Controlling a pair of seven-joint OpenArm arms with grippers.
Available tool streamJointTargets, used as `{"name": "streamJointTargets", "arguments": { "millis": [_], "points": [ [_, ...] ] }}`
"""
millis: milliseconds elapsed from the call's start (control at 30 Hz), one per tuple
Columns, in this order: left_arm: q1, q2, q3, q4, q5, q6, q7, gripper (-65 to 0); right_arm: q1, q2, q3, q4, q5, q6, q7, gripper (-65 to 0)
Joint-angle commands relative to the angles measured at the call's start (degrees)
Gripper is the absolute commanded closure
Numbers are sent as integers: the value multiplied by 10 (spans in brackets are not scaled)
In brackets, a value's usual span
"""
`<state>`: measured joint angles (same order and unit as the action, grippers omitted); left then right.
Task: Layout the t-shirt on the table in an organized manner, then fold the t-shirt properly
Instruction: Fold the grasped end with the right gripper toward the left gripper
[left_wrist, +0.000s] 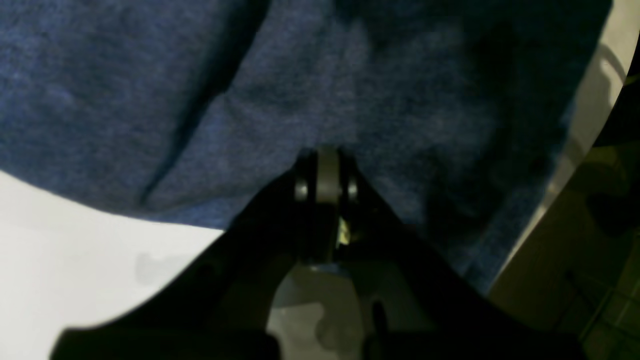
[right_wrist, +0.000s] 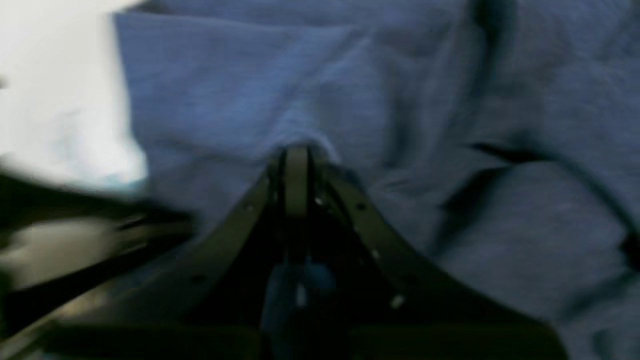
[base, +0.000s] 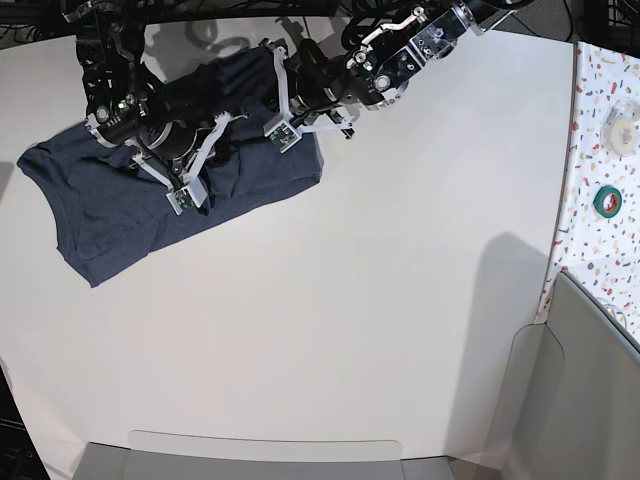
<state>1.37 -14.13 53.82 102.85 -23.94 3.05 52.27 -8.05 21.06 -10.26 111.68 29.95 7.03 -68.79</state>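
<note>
The dark navy t-shirt lies crumpled at the far left of the white table, one part spread toward the left edge. Both arms reach over its bunched right half. In the left wrist view my left gripper is shut, with a pinch of t-shirt cloth between the fingers, close to the hem. My right gripper is also shut on t-shirt fabric, which puckers around the tips. That view is blurred. No lettering shows.
A speckled strip runs along the right side and carries a green tape roll and a white roll. Grey panels stand at the lower right. In the left wrist view the table edge lies just beyond the cloth.
</note>
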Motion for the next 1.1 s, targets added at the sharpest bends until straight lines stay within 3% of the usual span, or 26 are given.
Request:
{"name": "streamJointTargets", "arguments": {
  "millis": [0, 333, 500, 633, 833, 1067],
  "points": [
    [2, 1, -2, 7, -1, -1, 7, -16, 12, 5, 3, -1, -11, 2, 8, 0],
    [33, 2, 4, 8, -1, -1, 7, -16, 103, -4, 4, -53, -124, 1, 11, 0],
    [40, 3, 4, 8, -1, -1, 6, -16, 124, -15, 17, -36, -144, 0, 9, 0],
    [45, 3, 3, 20, -1, -1, 6, -16, 100, -34, 56, 10, -101, 3, 7, 0],
    [43, 3, 1, 25, -1, -1, 6, -16, 62, -36, 62, 36, 47, 4, -37, 0],
    [41, 3, 2, 25, -1, -1, 6, -16, 21, -37, 57, 36, 112, 5, -38, 0]
  ]
}}
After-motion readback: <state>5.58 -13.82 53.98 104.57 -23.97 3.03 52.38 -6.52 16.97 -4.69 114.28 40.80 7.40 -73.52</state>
